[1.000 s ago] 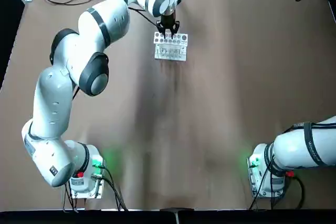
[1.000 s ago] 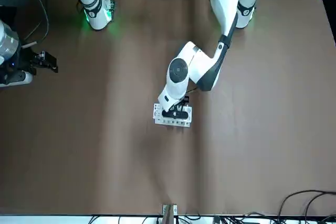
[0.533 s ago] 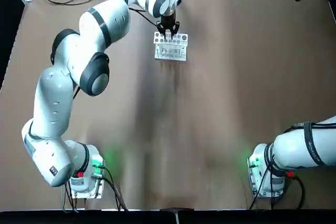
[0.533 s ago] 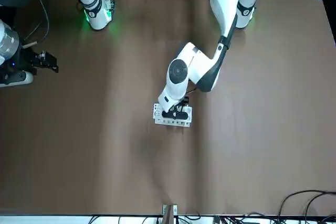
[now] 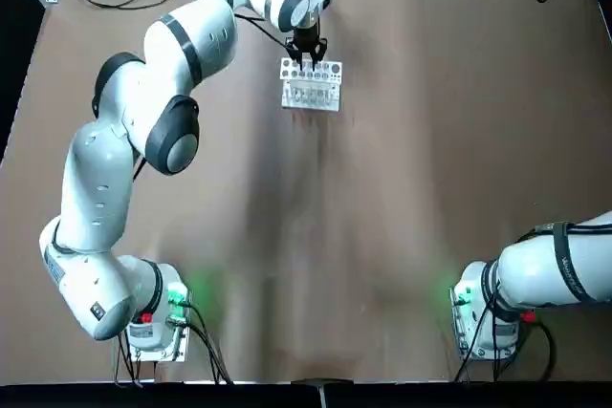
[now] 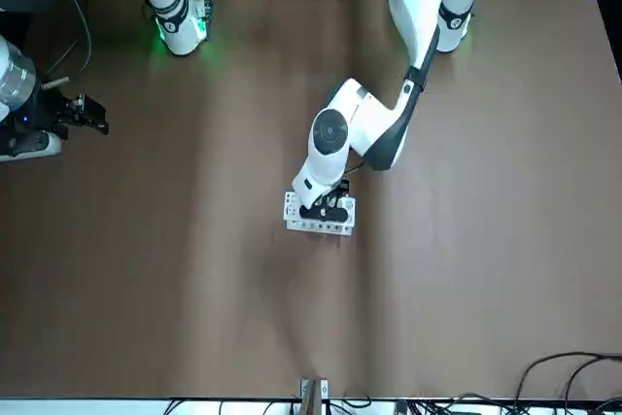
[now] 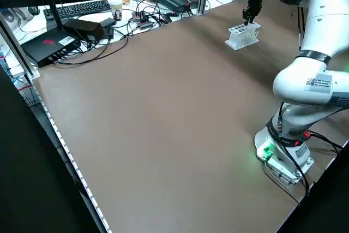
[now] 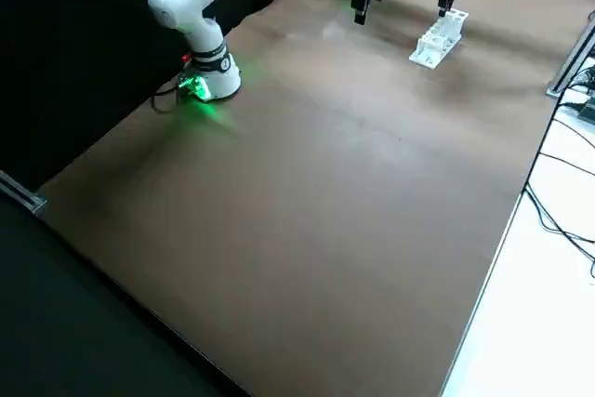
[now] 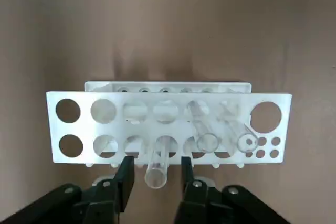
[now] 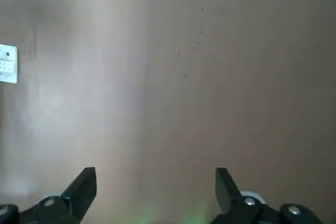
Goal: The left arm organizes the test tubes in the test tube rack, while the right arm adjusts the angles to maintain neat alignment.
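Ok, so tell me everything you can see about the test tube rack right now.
The test tube rack is a small white plastic two-tier rack with two rows of round holes. It stands on the brown table, at the far side from the arm bases. Three clear test tubes sit in it, tilted. The left arm's tool is at its near edge, fingers either side of one tube; contact isn't clear. The right arm's tool is open, well away from it.

White test tube rack (image 9: 168, 121) with clear test tubes (image 9: 159, 162), brown table (image 5: 382, 198), white arms with black grippers (image 9: 153, 184), green base lights.
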`<state>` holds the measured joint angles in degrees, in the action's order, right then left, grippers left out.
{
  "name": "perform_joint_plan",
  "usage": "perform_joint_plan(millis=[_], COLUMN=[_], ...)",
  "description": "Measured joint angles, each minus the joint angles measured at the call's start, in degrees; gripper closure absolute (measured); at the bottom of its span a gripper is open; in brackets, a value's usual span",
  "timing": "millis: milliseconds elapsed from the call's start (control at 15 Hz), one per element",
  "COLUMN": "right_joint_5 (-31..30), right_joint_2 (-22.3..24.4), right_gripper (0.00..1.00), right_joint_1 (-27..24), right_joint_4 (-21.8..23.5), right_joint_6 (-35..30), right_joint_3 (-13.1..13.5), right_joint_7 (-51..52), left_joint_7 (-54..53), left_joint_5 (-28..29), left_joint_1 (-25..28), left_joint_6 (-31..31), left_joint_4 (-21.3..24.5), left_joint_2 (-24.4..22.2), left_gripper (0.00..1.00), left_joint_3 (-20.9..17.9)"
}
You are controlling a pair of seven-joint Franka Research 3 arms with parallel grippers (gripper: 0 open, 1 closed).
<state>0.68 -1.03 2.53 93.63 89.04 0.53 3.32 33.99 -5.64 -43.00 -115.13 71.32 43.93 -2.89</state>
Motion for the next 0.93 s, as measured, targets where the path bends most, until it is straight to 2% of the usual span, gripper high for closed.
perform_joint_plan(millis=[933], right_joint_5=[0.00], right_joint_2=[0.00], right_gripper=[0.00], right_joint_1=[0.15], right_joint_4=[0.00], right_joint_6=[0.00], right_joint_3=[-0.39], right_joint_7=[0.00], left_joint_7=[0.00], left_joint_5=[0.00], left_joint_1=[0.04], left_joint_6=[-0.16], left_joint_4=[0.00], left_joint_2=[0.04], left_gripper=[0.63], left_joint_3=[-0.01])
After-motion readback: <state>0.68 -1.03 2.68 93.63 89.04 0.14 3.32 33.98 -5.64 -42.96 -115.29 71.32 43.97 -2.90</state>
